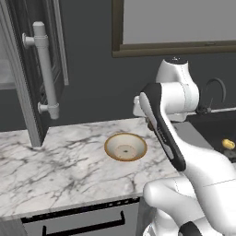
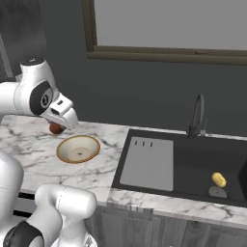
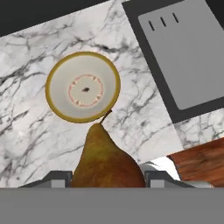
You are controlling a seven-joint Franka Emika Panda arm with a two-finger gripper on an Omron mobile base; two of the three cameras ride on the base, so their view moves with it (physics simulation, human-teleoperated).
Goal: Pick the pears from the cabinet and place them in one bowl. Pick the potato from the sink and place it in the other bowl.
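Holding a pear in the hand, fingers clamped on both sides of it, stem pointing toward the cream-tan bowl. Pear is brownish w/ reddish tint in hand view; in right base view it shows as a dark red blob just under the hand, above the tabletop beyond the bowl's far-left rim. Bowl sits on the marble tabletop, nothing in it, faint ring + dark dot at centre. Pear is near the bowl's edge, not in it.

Left base view: bowl mid tabletop, arm links cover the hand so grip can't be read there. Cabinet door open at left, long silver bar handle facing cam; inside not visible.

Sink to the right of the bowl, black basin, grey drainboard on its left side, dark curved tap behind. Potato lies in the basin, right part, just beside the drain; also seen as yellow lump at right edge of left base view
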